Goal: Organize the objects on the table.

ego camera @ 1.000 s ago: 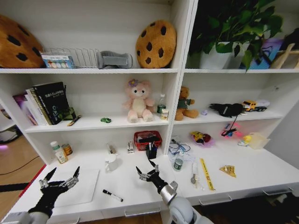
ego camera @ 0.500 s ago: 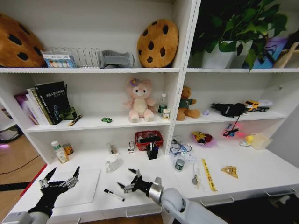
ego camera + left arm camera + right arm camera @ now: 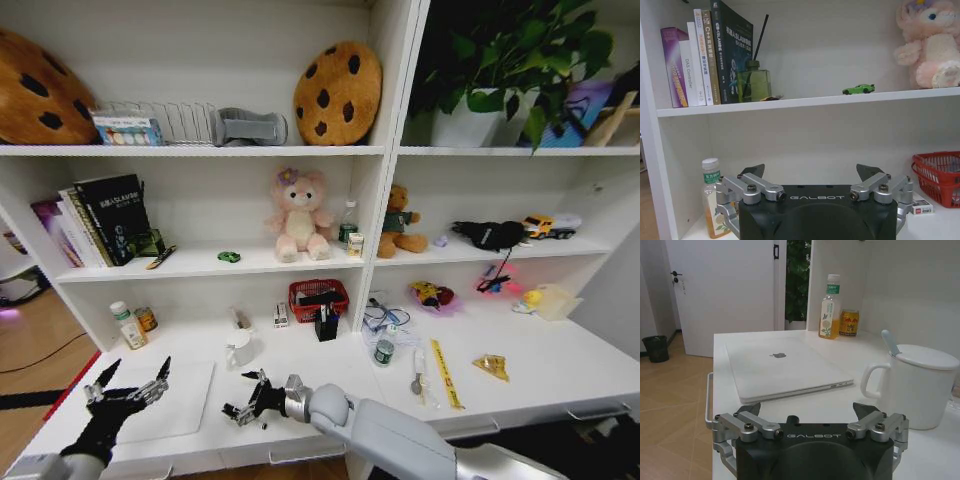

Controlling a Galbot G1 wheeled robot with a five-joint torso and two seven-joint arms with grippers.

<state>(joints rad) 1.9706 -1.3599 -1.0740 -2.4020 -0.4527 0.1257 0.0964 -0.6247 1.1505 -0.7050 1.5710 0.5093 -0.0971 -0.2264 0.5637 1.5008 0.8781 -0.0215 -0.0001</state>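
A closed silver laptop [image 3: 170,398] [image 3: 785,367] lies flat at the left end of the white table [image 3: 540,385]. My left gripper [image 3: 125,390] [image 3: 812,172] hovers open over the laptop's near left corner. My right gripper [image 3: 247,404] [image 3: 810,412] hangs open just above the table, right of the laptop, pointing toward it. The black pen is hidden under that gripper. A tiny green toy car [image 3: 229,257] [image 3: 858,89] sits on the shelf above, left of the pink plush.
A white lidded mug [image 3: 238,348] [image 3: 920,385] stands close behind the right gripper. A red basket [image 3: 316,297], bottles [image 3: 125,325] and small items [image 3: 440,372] are spread along the table. Books [image 3: 100,220] stand on the left shelf.
My right arm has swung left and low across the table, from near the middle to over the black pen beside the laptop. The left arm has not moved.
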